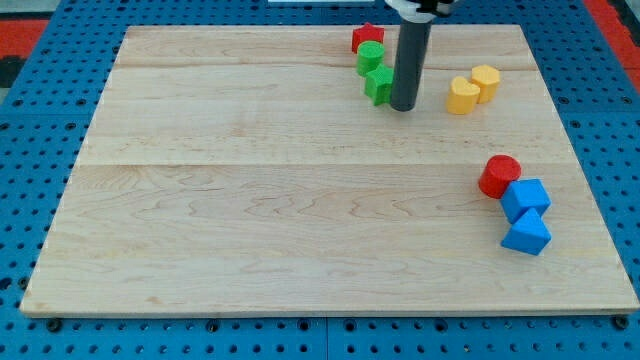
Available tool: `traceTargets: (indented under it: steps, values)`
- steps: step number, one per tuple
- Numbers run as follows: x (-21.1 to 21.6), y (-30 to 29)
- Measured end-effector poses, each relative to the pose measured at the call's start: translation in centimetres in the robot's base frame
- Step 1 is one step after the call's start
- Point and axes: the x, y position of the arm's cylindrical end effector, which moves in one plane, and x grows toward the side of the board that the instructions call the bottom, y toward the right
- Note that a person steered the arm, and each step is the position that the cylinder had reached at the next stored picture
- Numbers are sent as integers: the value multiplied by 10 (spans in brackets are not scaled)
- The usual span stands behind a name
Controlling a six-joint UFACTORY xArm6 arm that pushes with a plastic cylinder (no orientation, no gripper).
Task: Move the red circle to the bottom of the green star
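The red circle (498,176) lies near the view's right edge, touching the upper of two blue blocks. The green star (379,85) lies near the view's top centre, just below a green round block (371,57). My tip (404,106) rests on the board right beside the green star, on its right and slightly lower. The red circle is far from my tip, to the lower right.
A red block (366,37) sits above the green round block. Two yellow blocks (463,96) (486,82) lie right of my tip. Two blue blocks (525,199) (526,234) sit below the red circle. The wooden board (250,200) rests on a blue pegboard.
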Motion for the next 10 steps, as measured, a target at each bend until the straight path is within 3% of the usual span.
traceTargets:
  steps: [1, 6, 8, 10]
  values:
    - [-4, 23]
    - [-14, -21]
    - [26, -42]
    - [-4, -66]
